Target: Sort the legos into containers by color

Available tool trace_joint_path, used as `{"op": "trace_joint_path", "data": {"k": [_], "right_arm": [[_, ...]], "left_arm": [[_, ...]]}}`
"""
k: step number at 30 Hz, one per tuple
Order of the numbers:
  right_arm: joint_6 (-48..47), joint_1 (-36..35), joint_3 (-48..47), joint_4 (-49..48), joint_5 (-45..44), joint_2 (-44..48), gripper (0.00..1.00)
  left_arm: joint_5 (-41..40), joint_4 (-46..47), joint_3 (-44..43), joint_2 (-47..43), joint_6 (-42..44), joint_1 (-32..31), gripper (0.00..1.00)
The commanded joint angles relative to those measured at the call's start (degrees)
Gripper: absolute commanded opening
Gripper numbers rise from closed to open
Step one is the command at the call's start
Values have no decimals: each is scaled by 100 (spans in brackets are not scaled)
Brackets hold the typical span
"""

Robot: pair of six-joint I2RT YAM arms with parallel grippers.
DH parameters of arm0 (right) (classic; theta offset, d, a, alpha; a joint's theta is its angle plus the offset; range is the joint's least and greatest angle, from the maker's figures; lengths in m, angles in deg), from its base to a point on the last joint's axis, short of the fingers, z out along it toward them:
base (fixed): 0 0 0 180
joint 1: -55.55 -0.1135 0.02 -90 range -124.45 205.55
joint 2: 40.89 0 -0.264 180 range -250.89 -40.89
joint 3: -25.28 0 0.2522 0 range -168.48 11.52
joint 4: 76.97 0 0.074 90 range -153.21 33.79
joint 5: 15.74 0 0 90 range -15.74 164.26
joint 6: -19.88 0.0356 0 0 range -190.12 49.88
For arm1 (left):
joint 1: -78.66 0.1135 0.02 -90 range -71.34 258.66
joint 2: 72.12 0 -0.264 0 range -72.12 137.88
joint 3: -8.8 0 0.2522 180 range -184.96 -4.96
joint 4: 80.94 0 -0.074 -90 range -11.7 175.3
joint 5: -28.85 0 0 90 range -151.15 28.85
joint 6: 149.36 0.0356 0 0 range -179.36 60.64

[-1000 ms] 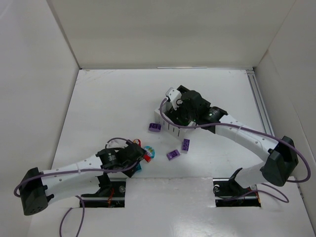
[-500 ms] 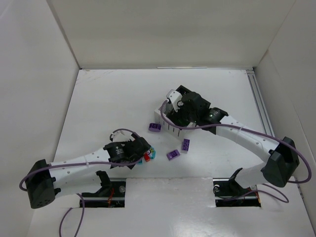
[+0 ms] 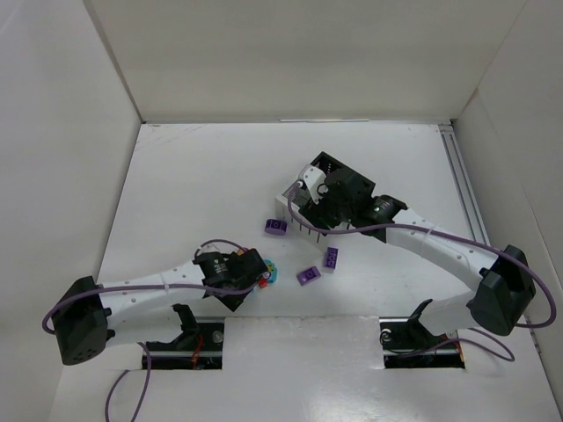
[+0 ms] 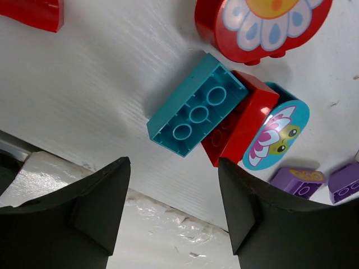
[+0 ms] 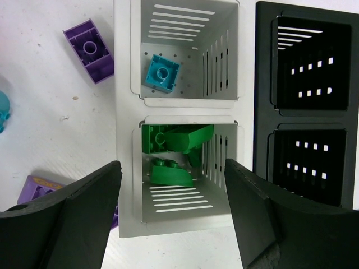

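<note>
Pose: left pincer (image 4: 171, 190) low over teal brick (image 4: 196, 106), spread, empty | right pincer (image 5: 174, 193) pointing down above green-filled white bin (image 5: 124, 185), spread

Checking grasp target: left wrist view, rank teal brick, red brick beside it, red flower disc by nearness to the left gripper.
1. teal brick, centre, just ahead of the left gripper
2. red brick, against its right side
3. red flower disc, top edge

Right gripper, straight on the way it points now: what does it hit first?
Likely the green legos in the white bin framed between its fingers. The right gripper points down into that compartment, open; its height above the rim isn't clear.
</note>
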State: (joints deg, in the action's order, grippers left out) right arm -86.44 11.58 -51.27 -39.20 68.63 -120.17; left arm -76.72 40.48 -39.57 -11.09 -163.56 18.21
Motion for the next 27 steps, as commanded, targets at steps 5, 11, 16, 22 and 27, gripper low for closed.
{"op": "trace_joint_path", "data": {"k": [5, 11, 16, 22, 27], "right_arm": [[-21, -51, 38, -125, -61, 124, 79], [-21, 2, 38, -177, 44, 124, 79], [-21, 2, 38, -177, 44, 124, 79], [-21, 2, 38, -177, 44, 72, 79], [-21, 54, 38, -177, 44, 71, 79]], "left_arm": [[116, 17, 288, -22, -346, -29, 56], [-218, 78, 113, 347, -109, -29, 69], [-700, 297, 112, 584, 5, -29, 76], [-1008, 1035, 183, 638, 760, 156, 76], [-1132, 1036, 183, 945, 989, 209, 75]]}}
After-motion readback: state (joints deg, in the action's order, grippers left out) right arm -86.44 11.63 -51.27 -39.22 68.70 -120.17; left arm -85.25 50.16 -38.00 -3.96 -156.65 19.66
